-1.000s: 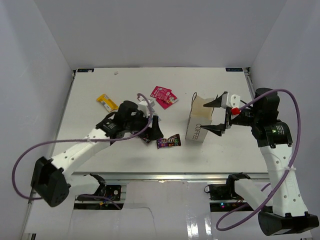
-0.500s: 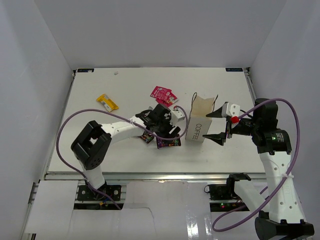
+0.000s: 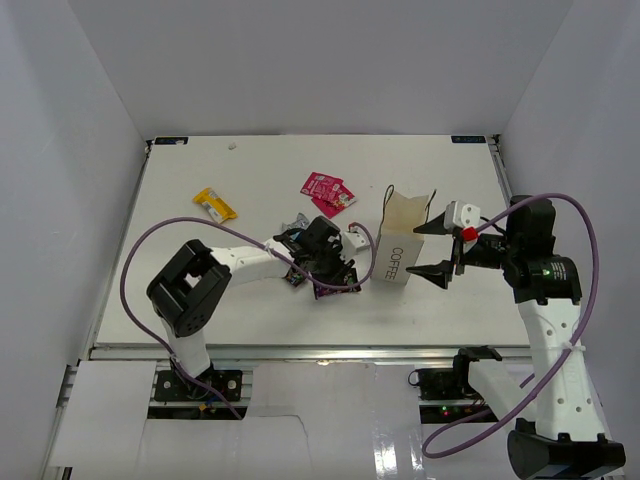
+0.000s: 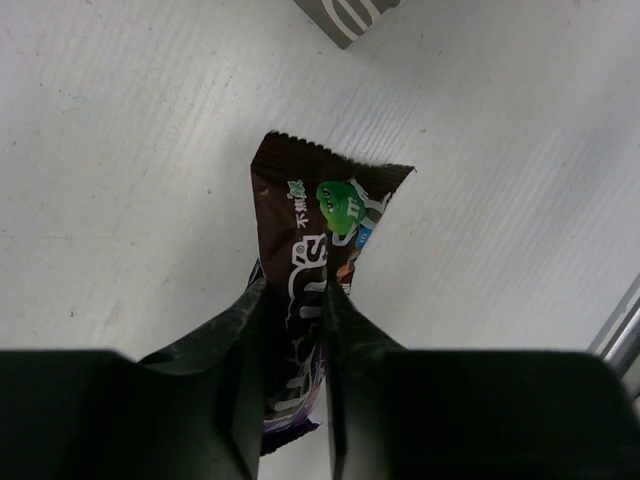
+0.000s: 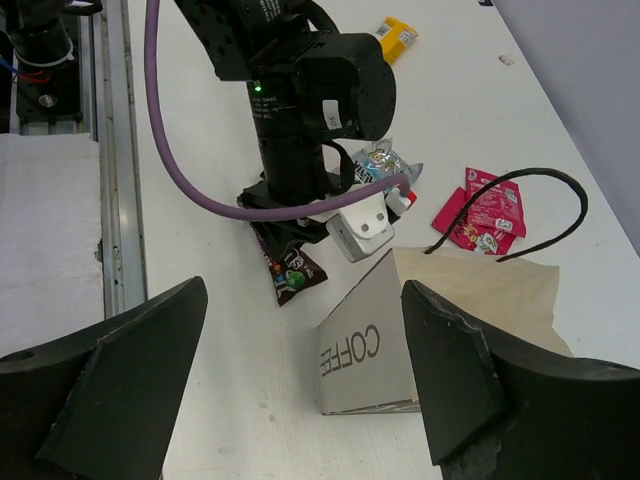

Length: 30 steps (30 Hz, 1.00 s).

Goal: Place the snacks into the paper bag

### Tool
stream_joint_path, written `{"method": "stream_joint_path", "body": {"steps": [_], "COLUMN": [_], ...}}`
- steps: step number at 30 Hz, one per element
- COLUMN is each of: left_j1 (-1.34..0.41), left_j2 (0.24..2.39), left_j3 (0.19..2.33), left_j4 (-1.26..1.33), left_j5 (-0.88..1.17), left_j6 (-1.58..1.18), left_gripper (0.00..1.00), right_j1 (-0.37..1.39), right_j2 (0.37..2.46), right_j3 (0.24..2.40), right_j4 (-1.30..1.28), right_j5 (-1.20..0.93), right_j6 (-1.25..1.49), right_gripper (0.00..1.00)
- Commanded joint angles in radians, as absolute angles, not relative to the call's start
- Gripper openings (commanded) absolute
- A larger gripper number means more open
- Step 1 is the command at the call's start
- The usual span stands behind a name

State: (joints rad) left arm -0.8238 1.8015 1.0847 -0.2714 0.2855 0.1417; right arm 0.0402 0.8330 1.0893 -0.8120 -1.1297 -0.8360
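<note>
Left gripper: closed on the dark brown packet, one finger pressing each long side.
Dark brown packet: flat on the white table, just to the left of the paper bag, not touching it. Green candy face on the wrapper, jagged end pointing away from the fingers.
Paper bag: standing up, right of the middle of the table, top open, "COFFEE" in black on the near side, thin dark handles sticking up.
Inside of the bag: cannot tell, too dark to see in.
Right gripper: spread wide, holding nothing, hanging at the right side of the bag with one finger high by the open top and one low by the near side.
Red-pink packets: two, lying together behind the left arm, out of the bag.
Yellow packet: alone at the far left of the table, well apart from the bag.
Silver-blue packet: on the table right behind the left wrist.
Small dark packet: peeking out from under the left arm, colour hard to tell.
</note>
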Motion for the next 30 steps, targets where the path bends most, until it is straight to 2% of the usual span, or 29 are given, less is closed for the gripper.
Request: {"method": "stream_joint_path", "body": {"steps": [1, 2, 6, 10, 16, 21, 30], "left_j1": [-0.831, -0.830, -0.831, -0.830, -0.830, -0.833, -0.848], "left_j2": [1.749, 1.726, 1.622, 1.438, 1.210, 1.267, 1.591], "left_j3": [1.034, 1.020, 0.974, 0.979, 1.000, 1.133, 1.466], "left_j4": [-0.249, -0.236, -0.218, -0.192, 0.050, 0.242, 0.362], "left_j5": [0.316, 0.313, 0.304, 0.333, 0.422, 0.475, 0.457], "left_j6": [0.121, 0.114, 0.063, -0.033, -0.238, -0.363, -0.400], "left_gripper": [0.29, 0.24, 0.19, 0.18, 0.22, 0.20, 0.18], "right_j1": [0.023, 0.018, 0.012, -0.021, -0.040, -0.044, -0.054], "right_j2": [0.839, 0.841, 0.850, 0.864, 0.884, 0.897, 0.881], "right_j3": [1.111, 1.115, 1.143, 1.186, 1.233, 1.278, 1.272], "right_j4": [-0.802, -0.802, -0.796, -0.724, -0.485, -0.384, -0.325], "right_j5": [-1.161, -1.164, -1.170, -1.080, -0.827, -0.688, -0.603], "right_j6": [-0.808, -0.804, -0.773, -0.636, -0.378, -0.261, -0.184], "right_gripper": [0.84, 0.84, 0.84, 0.83, 0.84, 0.85, 0.85]}}
